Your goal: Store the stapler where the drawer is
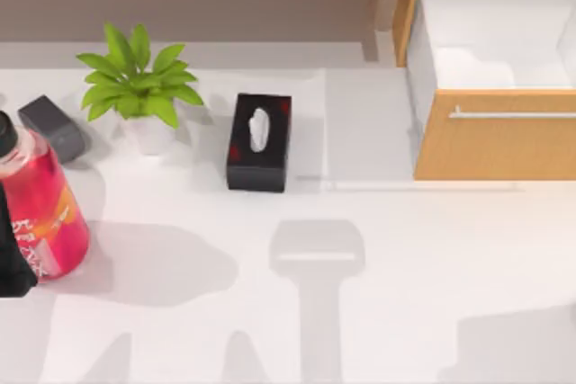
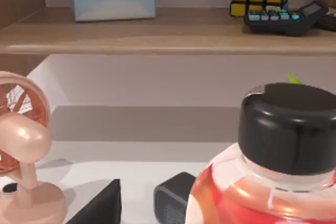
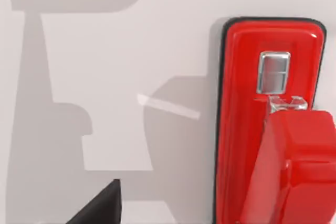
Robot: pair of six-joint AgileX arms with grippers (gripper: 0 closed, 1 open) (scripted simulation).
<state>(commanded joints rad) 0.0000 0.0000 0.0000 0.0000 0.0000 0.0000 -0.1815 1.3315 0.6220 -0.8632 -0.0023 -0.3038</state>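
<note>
Red stapler (image 3: 268, 119) sits close below my R gripper (image 3: 97, 208), grip state can't tell, so I'd centre over its body, drop straight, clamp its narrow sides, then carry to open drawer (image 1: 490, 132); L arm (image 1: 11, 263) idle by bottle (image 1: 40, 204).

left arm (image 1: 13, 263) at the table's left edge, low, a black finger in view

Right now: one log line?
drawer open | stapler flat on table, below right arm | left arm at left edge beside bottle
</note>
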